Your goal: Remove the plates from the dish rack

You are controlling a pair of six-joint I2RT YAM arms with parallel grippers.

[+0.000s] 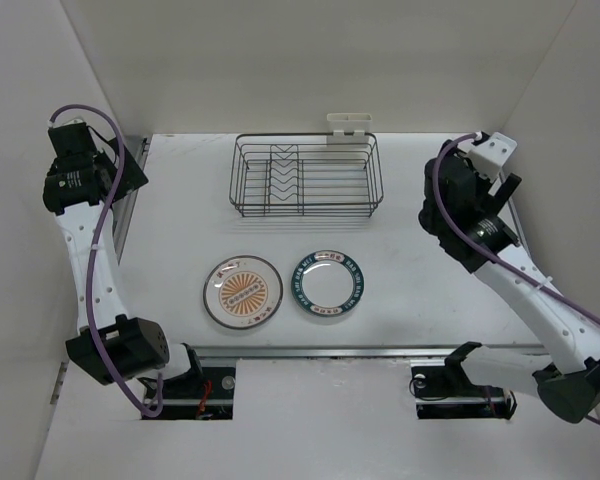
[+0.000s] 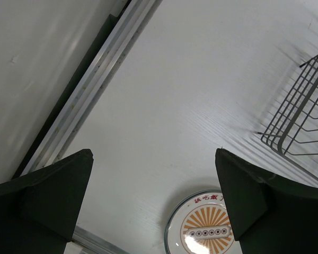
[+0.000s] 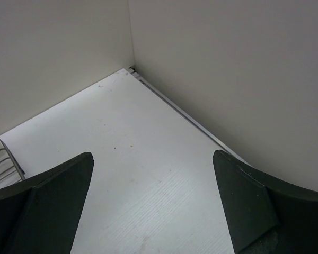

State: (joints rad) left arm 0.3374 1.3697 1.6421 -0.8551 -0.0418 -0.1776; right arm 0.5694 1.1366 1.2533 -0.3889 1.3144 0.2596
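The rectangular dark wire dish rack [image 1: 306,212] stands at the far middle of the table, and I see no plate in its slots. The two small round plates lie flat on the table, nearer than the rack. The white plate with the orange sunburst centre [image 1: 243,291] is on the left, and the white plate with the dark teal rim band [image 1: 327,283] is just beside it on the right, not touching. So the unloading looks finished.

The left gripper [image 2: 153,153] hangs above the far left of the table with its fingers spread wide and nothing between them. The right gripper [image 3: 152,154] is at the far right, also spread wide and empty.

I think the danger now is in moving the arms home. If an arm goes low over the middle, it can push a plate against the other one, or toward the metal rail [image 1: 310,352] at the near edge. A loose purple cable [image 1: 107,215] could maybe catch the light rack and drag it.

The table surface [image 1: 180,230] is white and matt, with some small marks. Plain white walls close it on the left, far and right sides.
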